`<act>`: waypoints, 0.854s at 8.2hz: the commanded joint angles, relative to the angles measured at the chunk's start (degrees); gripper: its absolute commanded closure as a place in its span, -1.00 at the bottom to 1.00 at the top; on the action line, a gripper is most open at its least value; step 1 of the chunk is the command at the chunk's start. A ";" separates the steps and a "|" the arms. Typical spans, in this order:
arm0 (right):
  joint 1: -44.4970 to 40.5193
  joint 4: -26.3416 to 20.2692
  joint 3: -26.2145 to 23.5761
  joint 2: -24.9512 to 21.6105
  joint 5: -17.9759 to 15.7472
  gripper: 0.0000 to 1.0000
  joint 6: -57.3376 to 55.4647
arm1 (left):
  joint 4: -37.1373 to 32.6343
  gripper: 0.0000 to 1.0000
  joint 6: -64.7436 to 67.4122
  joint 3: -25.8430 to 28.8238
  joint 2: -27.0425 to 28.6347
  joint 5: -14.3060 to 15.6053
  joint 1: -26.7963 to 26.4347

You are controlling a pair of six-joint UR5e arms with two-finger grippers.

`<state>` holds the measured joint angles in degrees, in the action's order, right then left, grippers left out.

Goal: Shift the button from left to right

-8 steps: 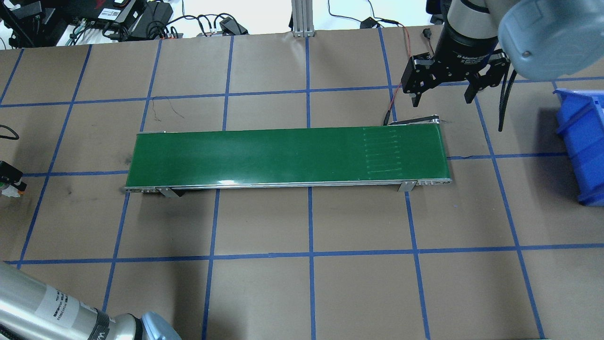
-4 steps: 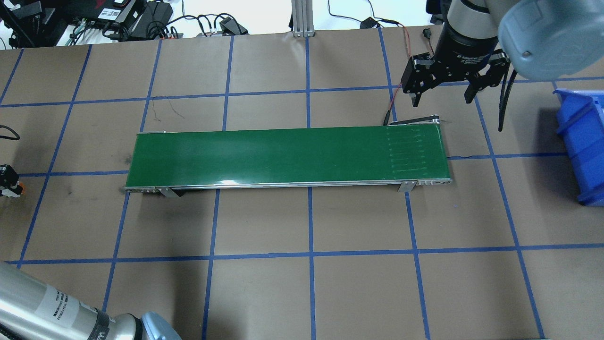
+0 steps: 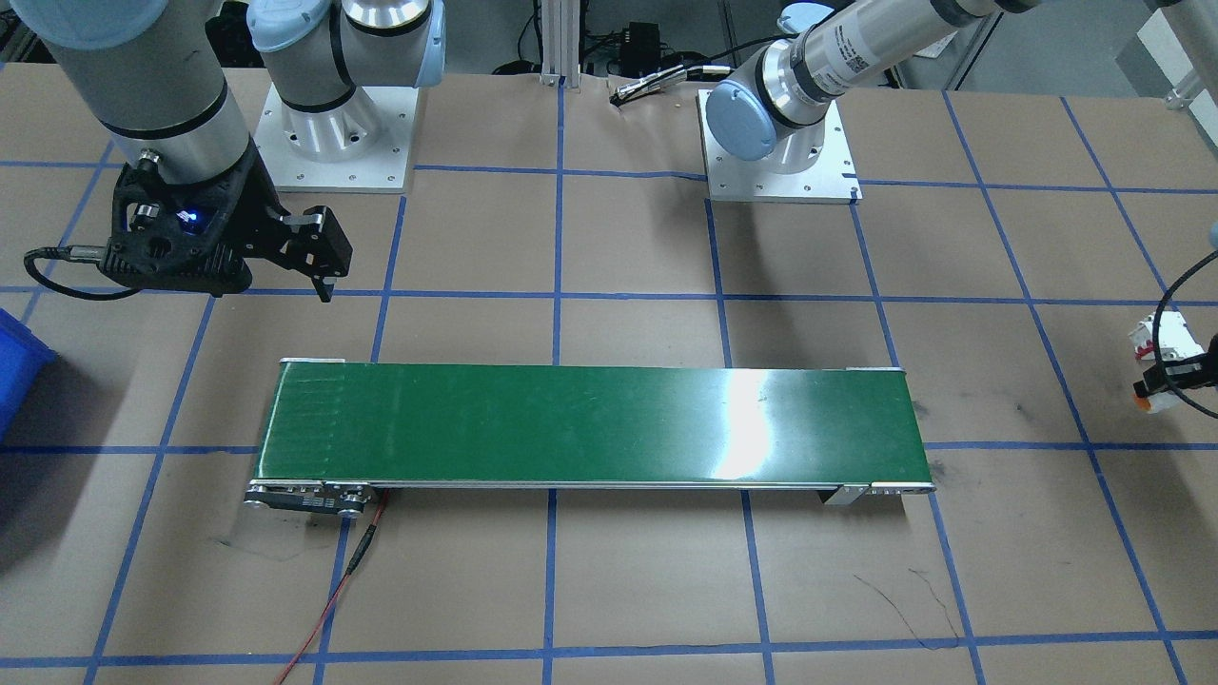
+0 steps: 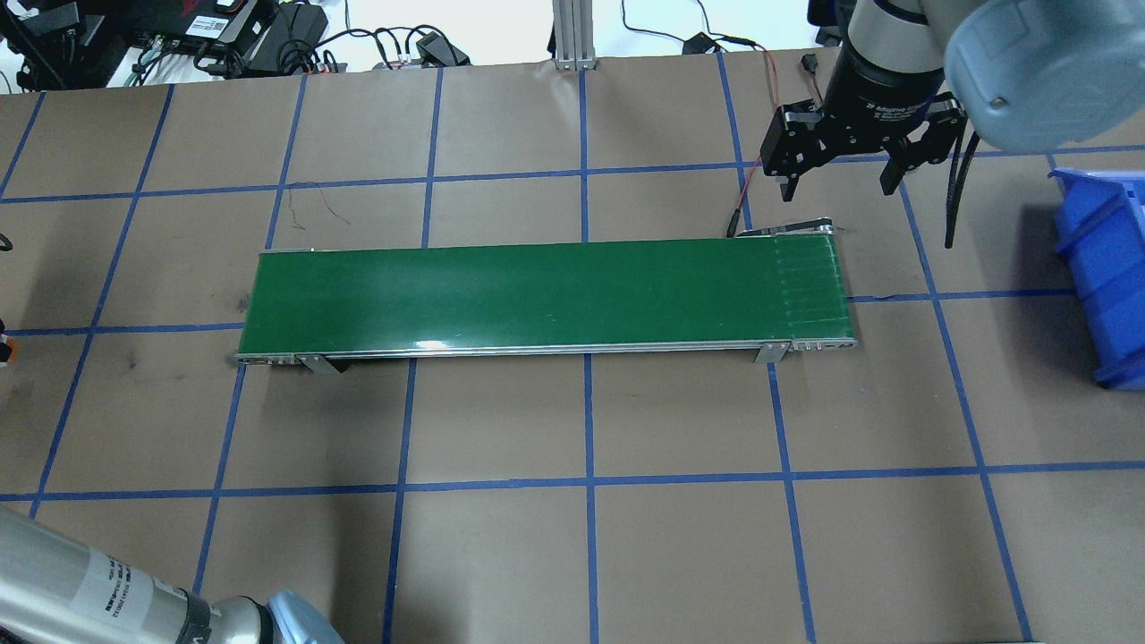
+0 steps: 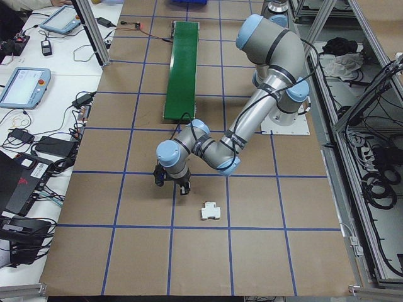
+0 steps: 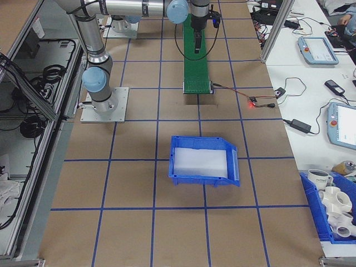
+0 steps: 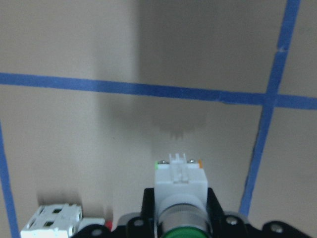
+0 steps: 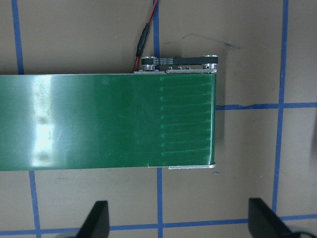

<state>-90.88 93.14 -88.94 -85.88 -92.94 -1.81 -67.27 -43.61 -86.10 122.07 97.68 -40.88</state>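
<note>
I'm looking at a brown paper-covered table (image 4: 501, 555) taped into a blue grid, with a green conveyor belt (image 4: 537, 295) running across the middle.

Overhead: my right gripper (image 4: 841, 183) is hanging just past the belt's right end with its fingers spread wide and nothing between them. A blue bin (image 4: 1105, 277) is sitting at the right edge. My left arm is only poking in at the bottom-left corner.

Front-facing view: the right gripper (image 3: 319, 276) is showing on the view's left. Way out at the right edge, well apart from the belt, I'm catching a bit of orange and white that looks like the button (image 3: 1153, 395) in the left gripper, next to a white boxy part (image 3: 1156, 335).

Left-side view: the left gripper (image 5: 171, 182) is pointing down at the table well short of the belt's end, near the white part (image 5: 210, 211).

Left wrist cam: the button (image 7: 180, 198) is sitting clamped between the fingers, green cap toward the lens, lifted over the paper.

Right wrist cam: the fingertips (image 8: 96, 220) are standing wide apart above the belt end (image 8: 188, 121).
</note>
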 commanded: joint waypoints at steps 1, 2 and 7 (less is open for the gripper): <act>0.00 0.03 0.00 0.01 0.04 -1.00 0.05 | -6.18 1.00 0.02 0.23 -10.59 -0.21 -3.30; 0.00 -0.06 0.00 0.01 -0.05 -1.00 -0.03 | -8.30 1.00 0.71 0.32 -13.58 -0.21 -8.55; 0.00 0.03 0.00 0.01 -0.05 -1.00 0.05 | -12.19 1.00 19.04 -1.00 -17.14 -8.73 -25.20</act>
<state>-90.88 93.09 -88.94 -85.90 -92.99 -1.76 -79.00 -32.53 -86.60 104.18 92.49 -62.13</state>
